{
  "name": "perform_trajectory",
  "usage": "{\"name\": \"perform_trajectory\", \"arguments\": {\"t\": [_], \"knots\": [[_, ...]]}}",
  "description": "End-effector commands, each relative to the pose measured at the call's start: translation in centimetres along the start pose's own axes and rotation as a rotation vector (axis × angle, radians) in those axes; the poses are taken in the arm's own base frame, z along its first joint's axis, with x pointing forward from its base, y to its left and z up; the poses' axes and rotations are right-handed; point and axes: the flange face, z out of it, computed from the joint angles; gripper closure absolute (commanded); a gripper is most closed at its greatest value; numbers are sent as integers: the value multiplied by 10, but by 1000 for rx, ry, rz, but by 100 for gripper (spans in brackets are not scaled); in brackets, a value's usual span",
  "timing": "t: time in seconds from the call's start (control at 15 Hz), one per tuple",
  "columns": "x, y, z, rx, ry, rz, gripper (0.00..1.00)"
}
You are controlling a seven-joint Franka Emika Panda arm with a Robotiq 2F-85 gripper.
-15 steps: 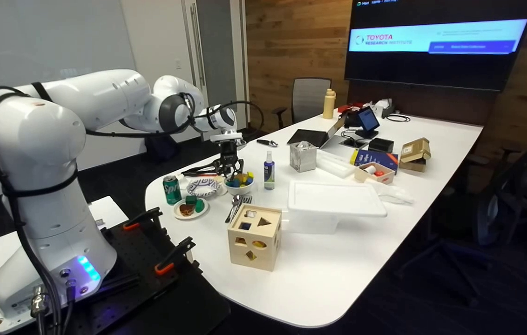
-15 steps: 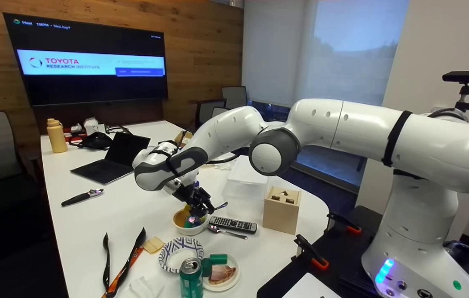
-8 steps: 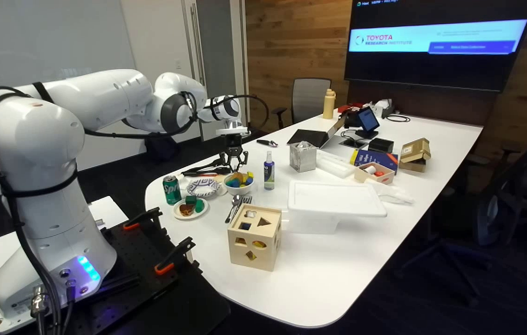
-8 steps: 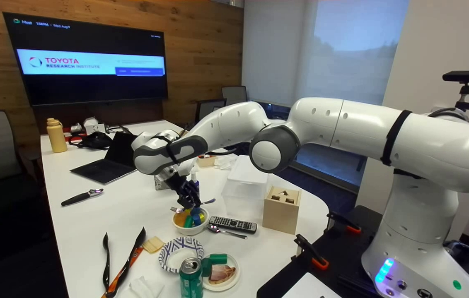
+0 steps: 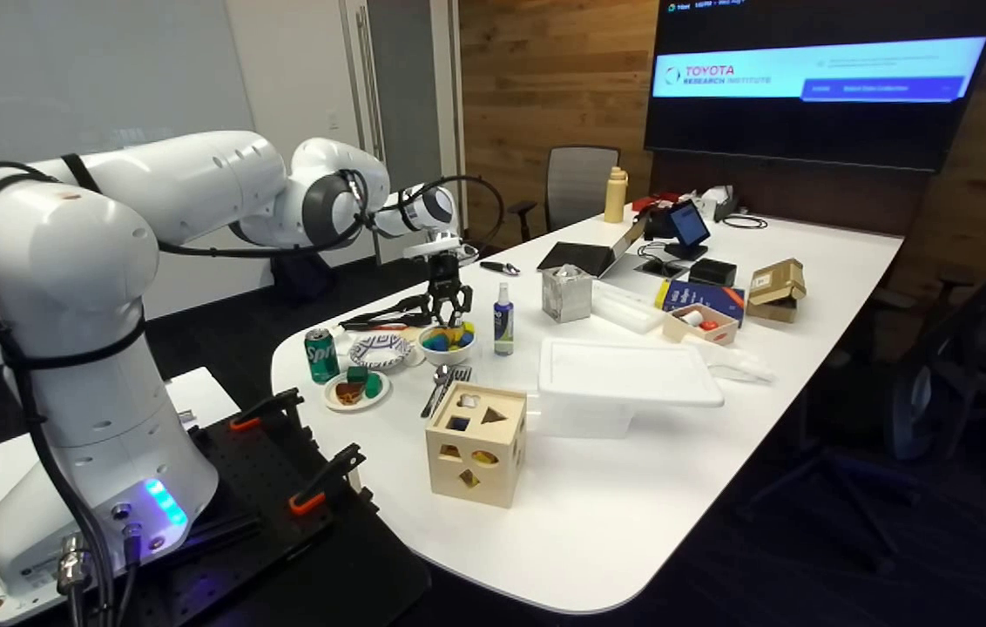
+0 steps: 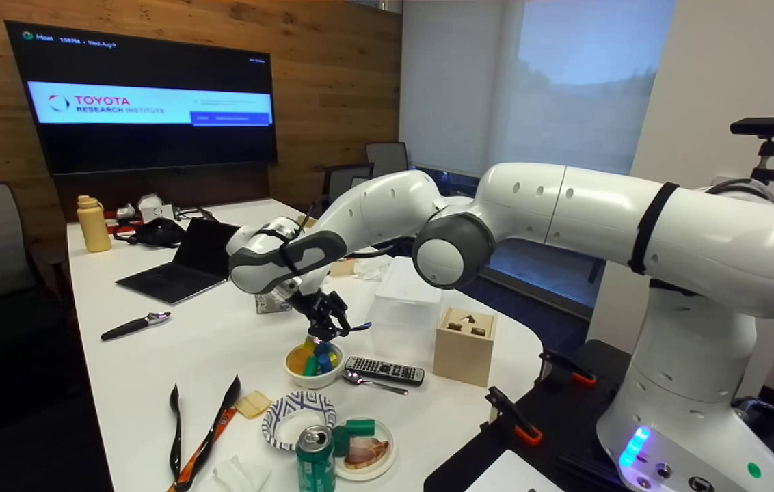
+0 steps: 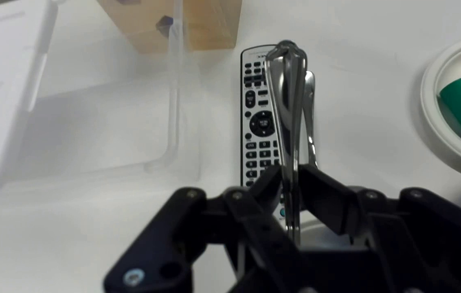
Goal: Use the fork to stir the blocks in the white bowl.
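In the wrist view the gripper (image 7: pixel 289 183) is clamped on the fork (image 7: pixel 286 93), whose handle points to twelve o'clock above a remote (image 7: pixel 260 122) and a spoon (image 7: pixel 310 106), while the heads of both utensils are hidden there. In an exterior view the white bowl (image 6: pixel 315 383) sits at seven o'clock from the gripper, just below it, holding blue, green and yellow blocks (image 6: pixel 323 362) that the wrist view hides; whether the fork touches them cannot be told. In an exterior view a spray bottle (image 5: pixel 503 326) stands upright at two o'clock from the bowl.
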Motion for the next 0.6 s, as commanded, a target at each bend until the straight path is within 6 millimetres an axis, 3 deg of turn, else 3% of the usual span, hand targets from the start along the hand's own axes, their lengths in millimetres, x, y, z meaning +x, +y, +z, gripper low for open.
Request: {"name": "perform_trajectory", "arguments": {"t": [0.0,0.53], "knots": [[-5,-3,13,-61,-87,88,95],[0,-12,45,-111,-168,101,95]]}}
